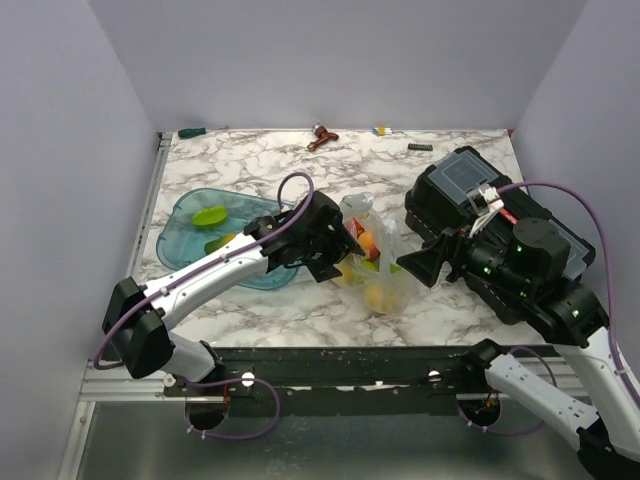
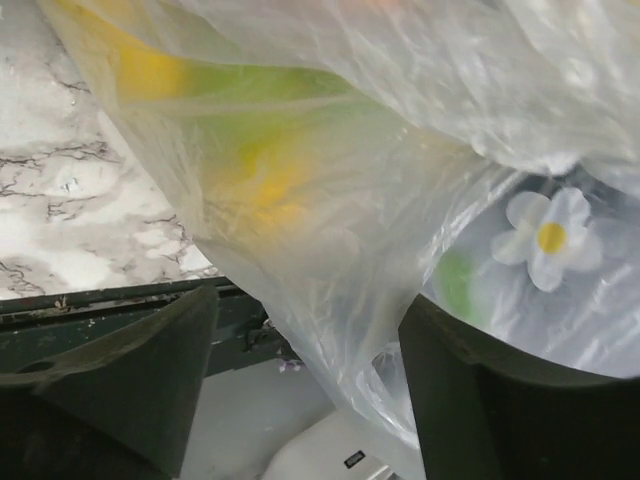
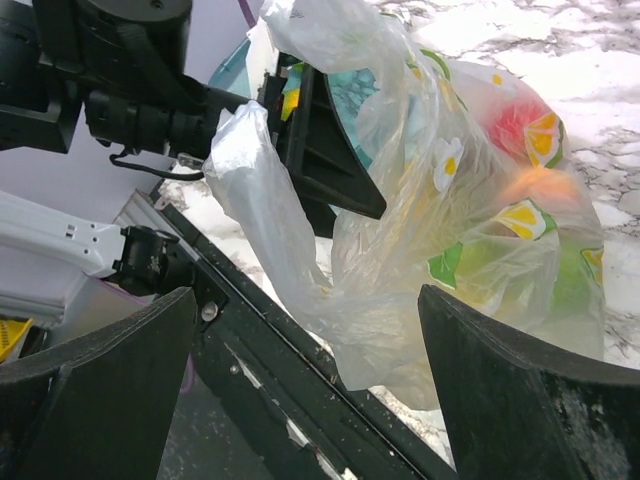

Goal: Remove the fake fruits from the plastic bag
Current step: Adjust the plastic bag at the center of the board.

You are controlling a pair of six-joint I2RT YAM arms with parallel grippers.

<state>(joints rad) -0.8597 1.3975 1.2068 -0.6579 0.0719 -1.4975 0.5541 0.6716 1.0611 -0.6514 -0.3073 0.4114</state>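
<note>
**Fruit bag stands between two wide-open grippers**

The marble table point(image 1: 250, 170) lies under the plastic bag point(image 1: 385, 265). A black case point(image 1: 470, 195) sits to the bag's right. The teal tray point(image 1: 185, 240) lies to the bag's left and holds two green fruits point(image 1: 209, 215).

The bag stands crumpled and upright, with yellow, green and red-orange fake fruits point(image 1: 378, 295) inside it. The left gripper point(image 2: 310, 380) is against the bag's left side. Its fingers are spread wide, and bag film hangs between them, not pinched. The right gripper point(image 3: 305, 380) is just right of the bag, its fingers also spread wide and gripping nothing.

Far behind the bag lies a small brown tool point(image 1: 322, 137).
</note>
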